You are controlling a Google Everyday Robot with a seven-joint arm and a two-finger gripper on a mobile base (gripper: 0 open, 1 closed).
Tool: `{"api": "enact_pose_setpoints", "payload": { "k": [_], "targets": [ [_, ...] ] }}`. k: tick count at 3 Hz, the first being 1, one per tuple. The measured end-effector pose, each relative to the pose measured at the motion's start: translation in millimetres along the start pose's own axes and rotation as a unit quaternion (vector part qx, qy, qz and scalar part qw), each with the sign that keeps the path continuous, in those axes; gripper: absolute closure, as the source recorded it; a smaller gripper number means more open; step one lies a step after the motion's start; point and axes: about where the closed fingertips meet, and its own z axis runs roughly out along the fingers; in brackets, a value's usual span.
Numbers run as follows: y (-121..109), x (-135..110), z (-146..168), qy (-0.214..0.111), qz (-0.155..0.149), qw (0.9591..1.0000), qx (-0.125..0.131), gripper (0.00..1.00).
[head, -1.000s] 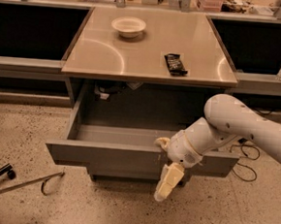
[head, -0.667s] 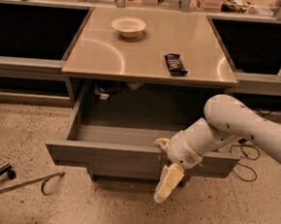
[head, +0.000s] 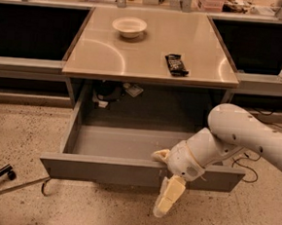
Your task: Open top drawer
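Spread apart, my hand [head: 164, 182] straddles the front of the top drawer [head: 102, 170] right of centre. One finger [head: 159, 156] hooks over its top edge into the tray and the other hangs down the near face. The drawer stands pulled out from under the counter [head: 151, 49], its grey tray floor showing. My white arm [head: 248, 137] reaches in from the right and bends down at the wrist. A white bowl [head: 129, 26] sits just left of centre at the back of the counter.

bowl [head: 129, 26] sitting rear-left on worktop [head: 145, 61], packet [head: 176, 64] lying front-right; pincer [head: 160, 183] hanging at top drawer [head: 102, 170] front, right of centre.
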Motion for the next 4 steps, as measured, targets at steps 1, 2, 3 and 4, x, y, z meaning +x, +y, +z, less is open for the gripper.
{"api": "enact_pose_setpoints", "payload": {
  "k": [1,2,3,4],
  "targets": [
    [3,0,2,-0.001,0.0,1.0,-0.004,0.0],
    [17,4,5,-0.006,0.007,0.9999,-0.011,0.0],
    [37,4,8,-0.018,0.013,0.9995,-0.021,0.0],
    [37,4,8,-0.018,0.013,0.9995,-0.021,0.0]
  ]
}}
